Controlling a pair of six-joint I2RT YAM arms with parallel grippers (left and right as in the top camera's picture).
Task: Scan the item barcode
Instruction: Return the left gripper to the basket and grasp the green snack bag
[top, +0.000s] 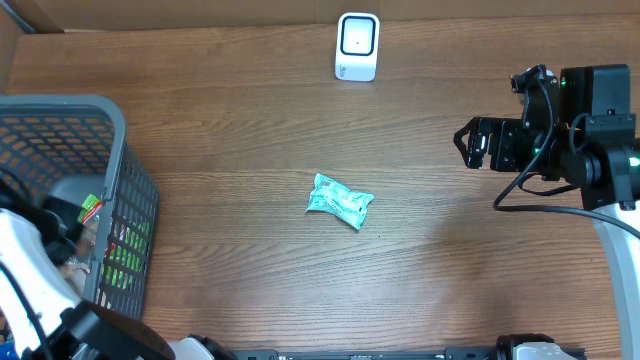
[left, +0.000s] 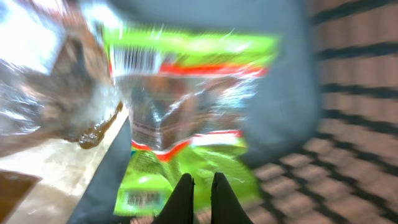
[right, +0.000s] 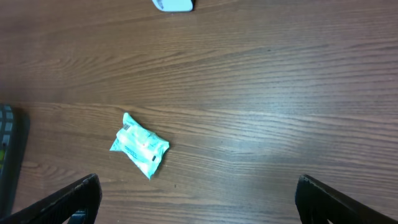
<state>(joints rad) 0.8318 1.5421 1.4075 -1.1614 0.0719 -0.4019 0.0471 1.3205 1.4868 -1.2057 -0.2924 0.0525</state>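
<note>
**Left hand's down in the basket, right one's just hanging out**

So my left gripper (left: 201, 182) is clenched, the two black fingers (left: 181, 198) nearly touching, with only a thin sliver between them. It's down inside the grey plastic mesh basket (top: 122, 135) on the left side of the brown wooden table (top: 250, 120). The fingertips sit right at the lower end of a green and clear crinkly plastic packet (left: 186, 93) that has a barcode near its top edge. The wrist view is super blurry, so I honestly can't tell if I've pinched the film or closed on nothing. A clear bag with brown stuff (left: 62, 93) lies just to the left of it.

My right gripper (right: 199, 190) is spread wide with nothing in it, hovering over the right side of the table. A small teal plastic packet (top: 340, 200) lies flat around the middle of the table, well apart from both hands. The white box-shaped scanner (top: 357, 46) stands at the far edge.
</note>
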